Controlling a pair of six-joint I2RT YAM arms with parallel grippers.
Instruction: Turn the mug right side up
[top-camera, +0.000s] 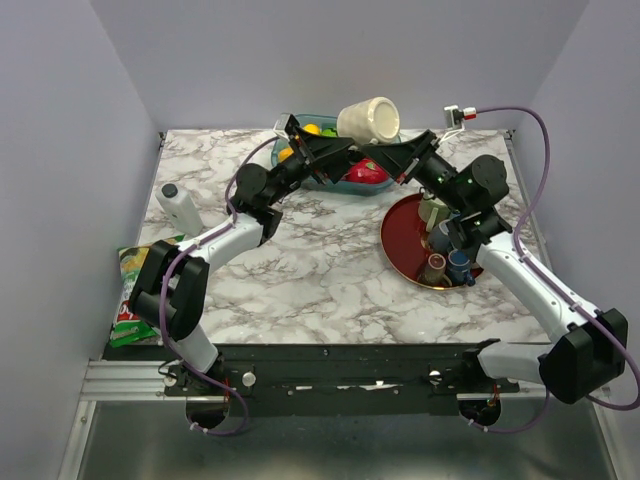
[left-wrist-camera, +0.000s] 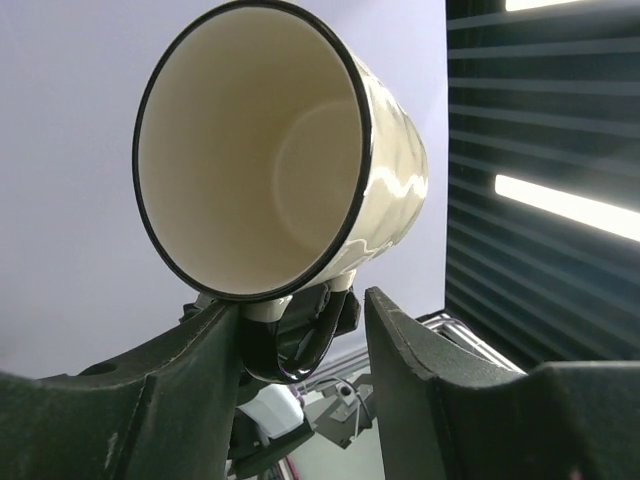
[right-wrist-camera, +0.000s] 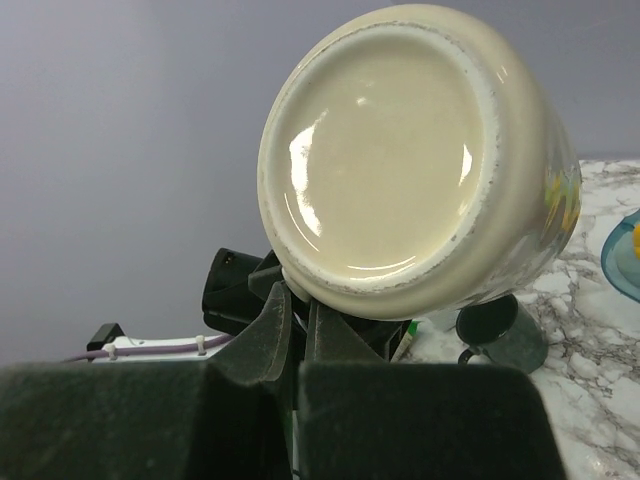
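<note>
Mug (top-camera: 368, 120) of glossy cream ceramic is held in the air above the far edge of the marble-patterned table (top-camera: 300, 270), lying on its side with its mouth toward the left arm. From above, both arms reach up and inward. The left gripper (top-camera: 345, 150) and right gripper (top-camera: 385, 152) meet just beneath the mug. Below them are a teal bowl (top-camera: 277, 150) of fruit, a dark red round plate (top-camera: 400, 250) carrying small cups, a white bottle (top-camera: 180, 207) with a dark cap, and a green packet (top-camera: 130, 290) whose print is too small to read.

The left wrist view looks straight into the mug (left-wrist-camera: 250, 150): smooth pale interior, thin black rim, faintly dimpled outer wall, dark looped handle underneath. The left gripper (left-wrist-camera: 300, 305) has its jaws apart, either side of that handle.

The right wrist view shows the mug (right-wrist-camera: 400, 150) base, flat, round and scuffed at its edge. The right gripper (right-wrist-camera: 298, 300) is pinched closed on the mug from below.
</note>
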